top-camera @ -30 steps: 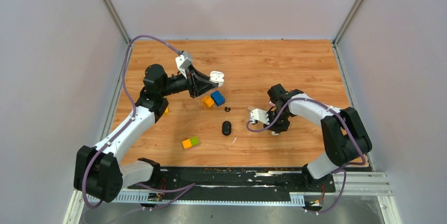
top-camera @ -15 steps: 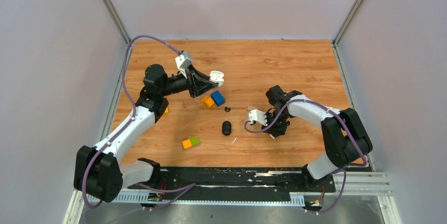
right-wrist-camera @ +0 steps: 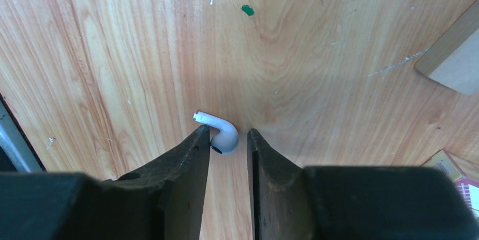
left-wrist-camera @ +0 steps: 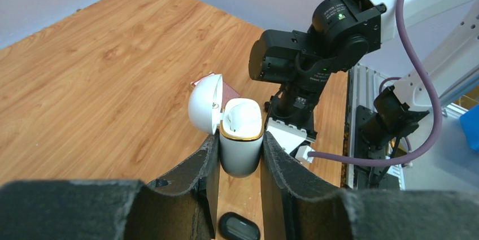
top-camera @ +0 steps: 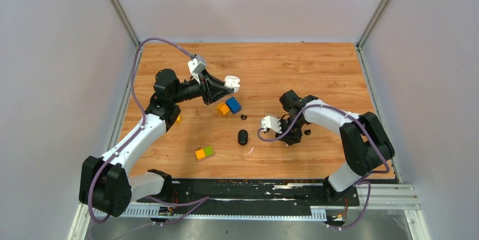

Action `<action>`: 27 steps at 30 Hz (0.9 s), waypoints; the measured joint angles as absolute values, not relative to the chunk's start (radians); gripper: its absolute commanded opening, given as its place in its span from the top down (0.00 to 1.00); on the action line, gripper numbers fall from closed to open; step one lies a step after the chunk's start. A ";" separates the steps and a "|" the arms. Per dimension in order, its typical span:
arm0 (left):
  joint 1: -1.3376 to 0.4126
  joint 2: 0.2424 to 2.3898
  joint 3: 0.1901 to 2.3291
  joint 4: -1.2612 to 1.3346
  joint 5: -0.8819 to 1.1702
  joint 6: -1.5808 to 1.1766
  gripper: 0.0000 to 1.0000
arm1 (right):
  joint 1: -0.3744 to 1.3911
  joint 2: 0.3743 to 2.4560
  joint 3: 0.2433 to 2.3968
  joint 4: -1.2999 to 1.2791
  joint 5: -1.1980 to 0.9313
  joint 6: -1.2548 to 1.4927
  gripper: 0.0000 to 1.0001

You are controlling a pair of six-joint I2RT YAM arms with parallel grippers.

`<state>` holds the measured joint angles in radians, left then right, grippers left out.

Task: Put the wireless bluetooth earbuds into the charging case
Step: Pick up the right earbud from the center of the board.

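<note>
My left gripper (left-wrist-camera: 240, 152) is shut on the white charging case (left-wrist-camera: 240, 138) and holds it upright above the table with its lid open; it also shows in the top view (top-camera: 231, 83). My right gripper (right-wrist-camera: 228, 138) points down at the table, jaws narrowly open. A white stemmed earbud (right-wrist-camera: 221, 134) lies between its fingertips, touching the left finger with a gap to the right one. In the top view the right gripper (top-camera: 288, 139) hides this bud. A black earbud (top-camera: 307, 132) lies just right of it, and another black bud (top-camera: 243, 117) lies mid-table.
A black oval case (top-camera: 243, 137) lies mid-table, also below my left fingers (left-wrist-camera: 239, 227). A blue block (top-camera: 233, 105), an orange block (top-camera: 223, 109) and an orange-green block (top-camera: 204, 152) lie nearby. A thin white sliver (top-camera: 250, 150). A tan card edge (right-wrist-camera: 452, 65) is near the right gripper.
My right gripper has shifted a little to the left over the table, uncovering the black earbud to its right. The left arm and the case have not moved.
</note>
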<state>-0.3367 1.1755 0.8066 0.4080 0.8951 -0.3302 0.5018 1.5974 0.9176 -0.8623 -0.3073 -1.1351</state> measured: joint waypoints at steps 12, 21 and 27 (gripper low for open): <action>-0.337 1.176 0.806 0.408 0.888 -0.330 1.00 | 0.502 1.586 0.904 -0.845 -0.307 -1.127 0.74; -0.337 1.176 0.801 0.408 0.888 -0.329 1.00 | 0.502 1.561 0.907 -0.843 -0.347 -1.092 0.83; -0.337 1.176 0.780 0.411 0.888 -0.327 1.00 | 0.502 1.450 0.949 -0.857 -0.384 -1.033 0.84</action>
<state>-0.3367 1.1755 0.7803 0.4107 0.8883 -0.3271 0.5018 1.4498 0.9493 -0.8570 -0.3843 -1.0328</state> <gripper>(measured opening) 0.347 0.217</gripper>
